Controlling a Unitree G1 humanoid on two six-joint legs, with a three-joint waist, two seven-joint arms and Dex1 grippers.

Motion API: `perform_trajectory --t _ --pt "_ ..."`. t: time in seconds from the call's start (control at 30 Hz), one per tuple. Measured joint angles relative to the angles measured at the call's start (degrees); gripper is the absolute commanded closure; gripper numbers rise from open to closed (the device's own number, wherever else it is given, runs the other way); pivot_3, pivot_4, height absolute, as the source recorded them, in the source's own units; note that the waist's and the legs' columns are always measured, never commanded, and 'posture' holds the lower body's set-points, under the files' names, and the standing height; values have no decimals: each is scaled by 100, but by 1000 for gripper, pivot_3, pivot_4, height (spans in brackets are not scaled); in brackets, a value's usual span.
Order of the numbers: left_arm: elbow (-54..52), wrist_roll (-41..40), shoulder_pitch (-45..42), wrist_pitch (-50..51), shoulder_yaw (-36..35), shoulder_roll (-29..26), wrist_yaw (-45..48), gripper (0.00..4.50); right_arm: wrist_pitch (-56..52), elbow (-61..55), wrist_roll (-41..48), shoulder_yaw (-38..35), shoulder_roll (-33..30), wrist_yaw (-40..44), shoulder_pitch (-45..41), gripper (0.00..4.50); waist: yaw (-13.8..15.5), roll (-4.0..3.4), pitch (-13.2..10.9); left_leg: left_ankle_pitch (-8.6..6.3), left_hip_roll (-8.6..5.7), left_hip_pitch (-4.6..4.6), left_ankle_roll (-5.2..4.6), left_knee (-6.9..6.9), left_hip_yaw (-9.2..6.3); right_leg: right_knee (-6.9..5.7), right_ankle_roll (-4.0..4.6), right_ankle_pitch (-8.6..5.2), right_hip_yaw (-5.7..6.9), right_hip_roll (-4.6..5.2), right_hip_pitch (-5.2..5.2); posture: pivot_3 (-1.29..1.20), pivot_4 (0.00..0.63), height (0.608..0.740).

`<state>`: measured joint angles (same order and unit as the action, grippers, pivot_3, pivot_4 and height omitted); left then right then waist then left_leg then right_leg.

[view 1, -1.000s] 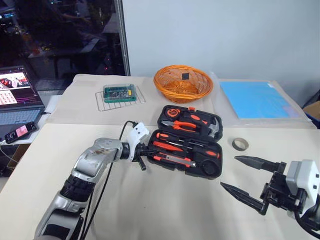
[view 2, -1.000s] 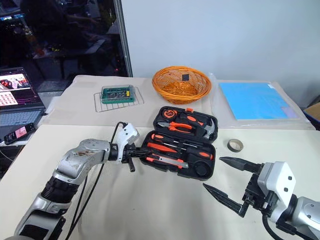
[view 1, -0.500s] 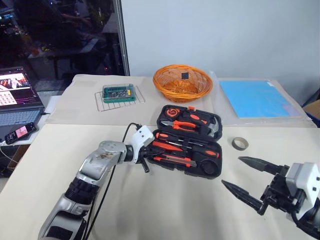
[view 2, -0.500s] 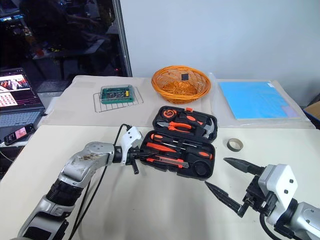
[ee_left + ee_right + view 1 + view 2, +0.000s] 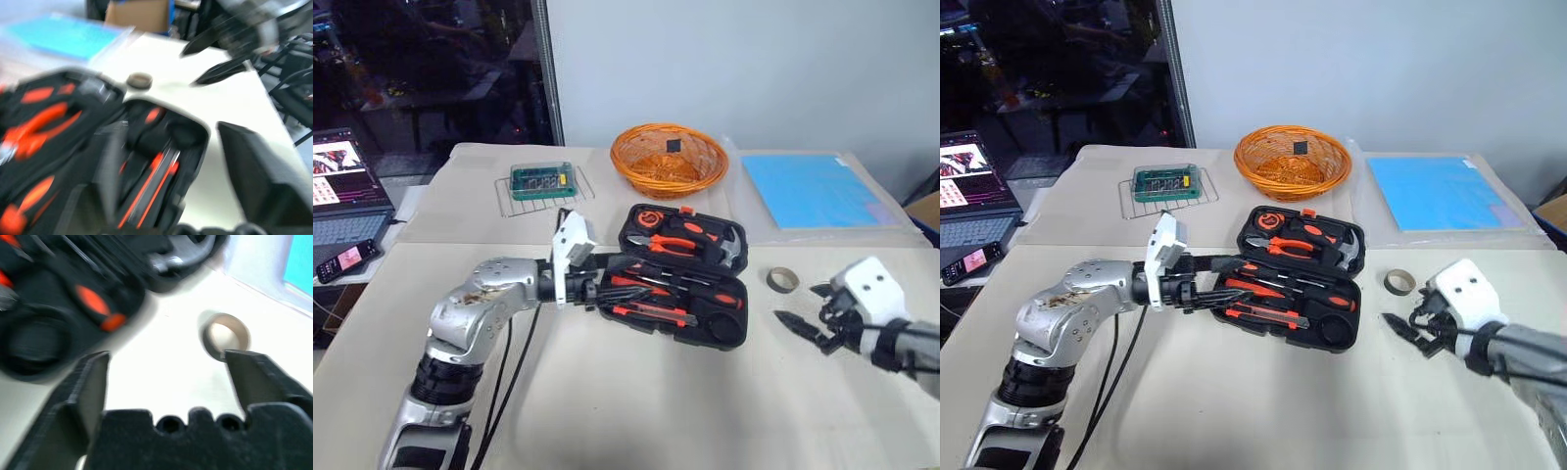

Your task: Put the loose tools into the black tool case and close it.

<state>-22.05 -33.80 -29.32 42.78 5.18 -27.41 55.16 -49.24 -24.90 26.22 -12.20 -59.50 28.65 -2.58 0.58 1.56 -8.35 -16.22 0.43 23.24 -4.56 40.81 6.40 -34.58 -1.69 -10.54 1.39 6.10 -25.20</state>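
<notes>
While near the right hand, tape roll untouched.

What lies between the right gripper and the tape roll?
Nothing: bare table separates the right gripper from the tape roll, as the left eye view shows.

A beige table is carrying the open black tool case, with a tape roll lying just right of it.
</notes>
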Motion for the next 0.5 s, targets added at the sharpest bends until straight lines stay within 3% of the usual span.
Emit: perform_trajectory --t 0.13,0.3,0.5 --pt "-84 -2 -34 28 101 31 -229 884 82 1345 -784 1410 -28 301 -1449 1719 -31 -4 -11 0 -3 3 0 -4 -1 2 -5 -1 -6 -11 -4 0 150 740" --pt "-214 -3 43 124 139 82 -554 884 368 2784 -1392 2311 267 941 -2603 1719 1 -4 -17 -1 -5 13 -2 -5 -4 17 -48 16 0 -14 -3 0 150 740" --pt "-428 -8 208 134 131 79 -856 884 754 3962 -1788 2748 556 1671 -3227 3466 -3 -7 -19 12 -17 25 20 -4 1 54 -82 37 -2 -3 6 0 150 740"
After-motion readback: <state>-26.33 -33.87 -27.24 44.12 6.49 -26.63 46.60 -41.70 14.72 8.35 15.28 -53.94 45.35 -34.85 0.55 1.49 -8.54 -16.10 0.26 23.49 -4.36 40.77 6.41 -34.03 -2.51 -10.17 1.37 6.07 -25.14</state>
